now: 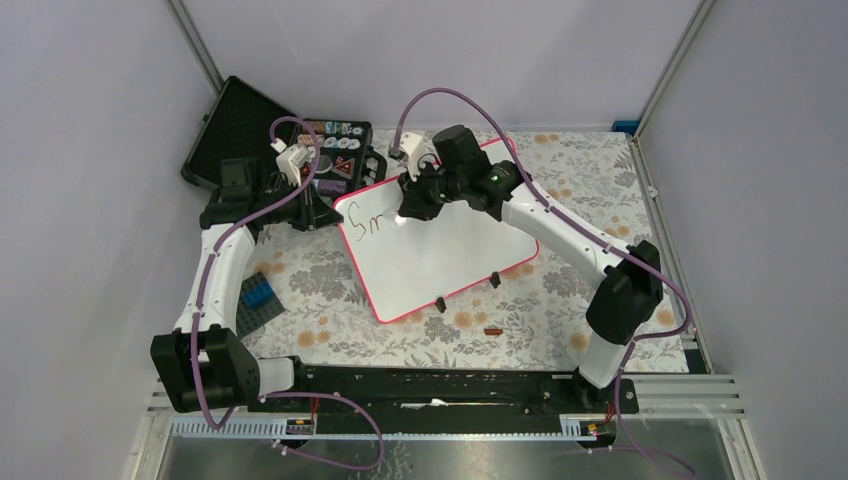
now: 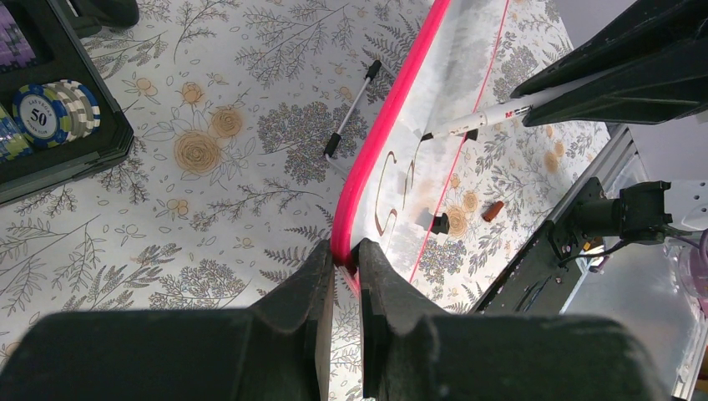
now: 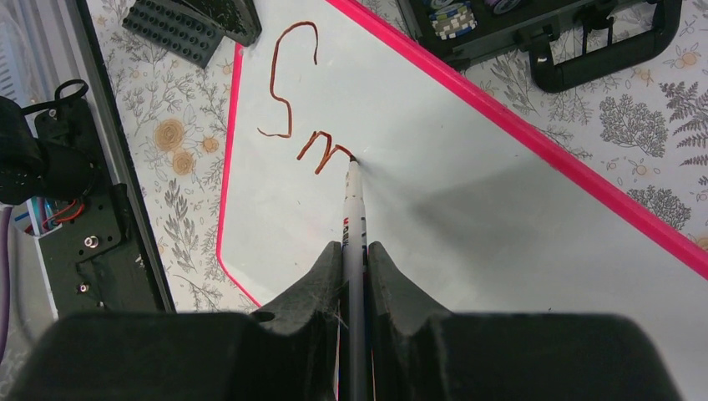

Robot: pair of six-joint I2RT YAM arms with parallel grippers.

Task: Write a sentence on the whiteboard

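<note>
Top view: the whiteboard [image 1: 450, 255], glossy white w/ a thin pink-red rim and rounded corners, is seen propped up at a slant, skewed on the floral tablecloth [image 1: 560, 300], approx. at table ctr. Two small black clip feet are noted on its near long edge. The sentence [image 1: 367, 224] is begun at the board's far-left corner, and only "Sm" can be read. The left gripper [image 1: 328, 208] is set at that corner's rim, and the right gripper [image 1: 408, 207] is over the letters. An open black case [image 1: 255, 130] w/ dark lining is placed just beyond the board. A blue studded brick [image 1: 258, 292] and a small brown item [image 1: 492, 330], too small to be identified, are seen on the cloth.

Left wrist: the matte black fingers are closed on the pink rim, which is pinched btw. them. A slim support leg w/ black ends is resting on the cloth behind the board. Striped poker chips [image 2: 50, 104] are held in the case.

Right wrist: a thin white marker [image 3: 354, 200] is clamped btw. the closed fingers, its dark tip touching the board at the end of the "m". The strokes appear brownish, possibly from the lighting. A dark grey studded plate [image 3: 179, 29] is seen by the board's corner.
</note>
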